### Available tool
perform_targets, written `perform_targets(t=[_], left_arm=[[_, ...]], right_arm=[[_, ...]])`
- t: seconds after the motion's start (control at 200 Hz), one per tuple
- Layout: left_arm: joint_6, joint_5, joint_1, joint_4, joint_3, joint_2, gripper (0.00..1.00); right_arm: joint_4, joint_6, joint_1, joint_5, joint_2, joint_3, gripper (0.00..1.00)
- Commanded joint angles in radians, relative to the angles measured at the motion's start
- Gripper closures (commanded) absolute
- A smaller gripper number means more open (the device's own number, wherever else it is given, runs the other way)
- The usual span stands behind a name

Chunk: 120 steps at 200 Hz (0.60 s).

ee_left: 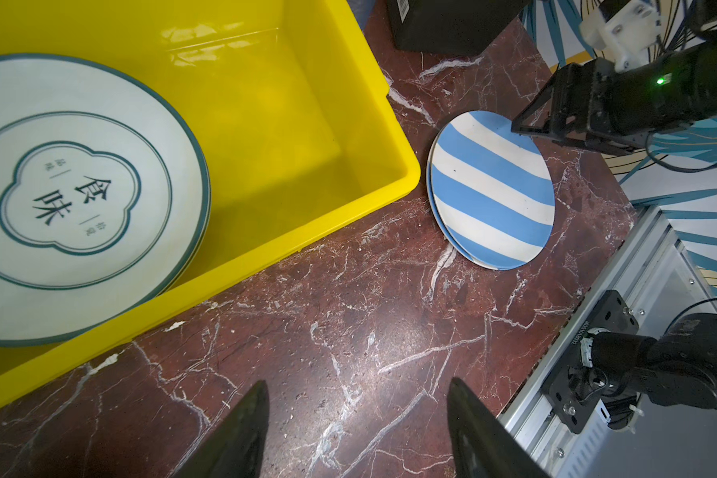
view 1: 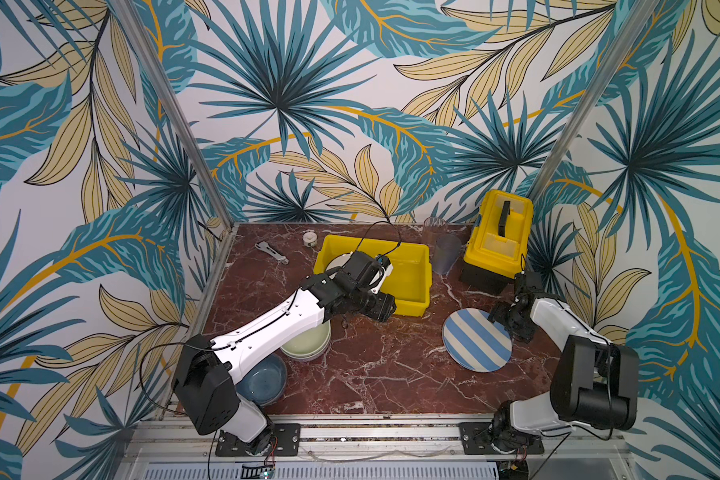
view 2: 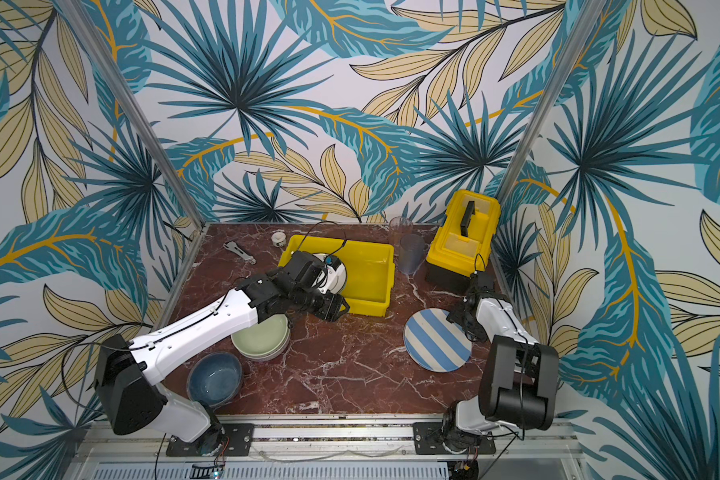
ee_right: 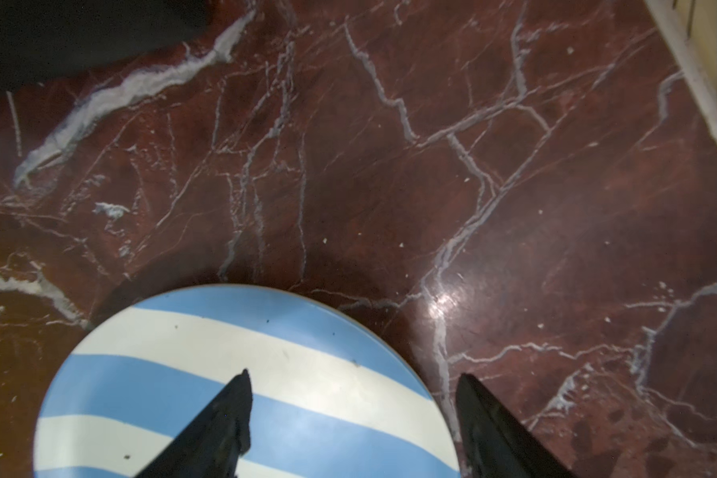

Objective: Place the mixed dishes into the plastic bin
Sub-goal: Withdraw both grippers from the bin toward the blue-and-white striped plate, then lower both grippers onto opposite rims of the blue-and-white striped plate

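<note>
Right end effector: jaws apart, straddling striped plate rim. Left end effector: apart, above desk beside yellow bin holding printed plate.

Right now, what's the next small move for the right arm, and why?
Probably lower the right end effector slightly and shut it on the rim of the striped plate. Its jaws stand open and straddle that rim, one finger over the plate and one over the bare table. The plate lies flat on the table, outside the yellow bin, so it is not yet binned.
</note>
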Motion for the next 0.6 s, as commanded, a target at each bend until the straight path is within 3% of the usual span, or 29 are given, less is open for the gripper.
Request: perform_targets(t=[0.0,0.205,0.596], left_arm=[[0.011,-0.022,0.002,0.020,-0.007,-0.024,0.32],[0.007,-0.031,0.002,0.019,0.027,0.000,0.32],[0.000,-0.022,0.000,0.019,0.034,0.027,0.39]], right_arm=[[0.038,-0.018,-0.004,-0.068,0.048,0.017,0.22],[0.026,-0.017,-0.003,-0.154,0.108,0.030,0.29],[-0.070,-0.030,0.105,-0.102,0.102,0.018,0.35]])
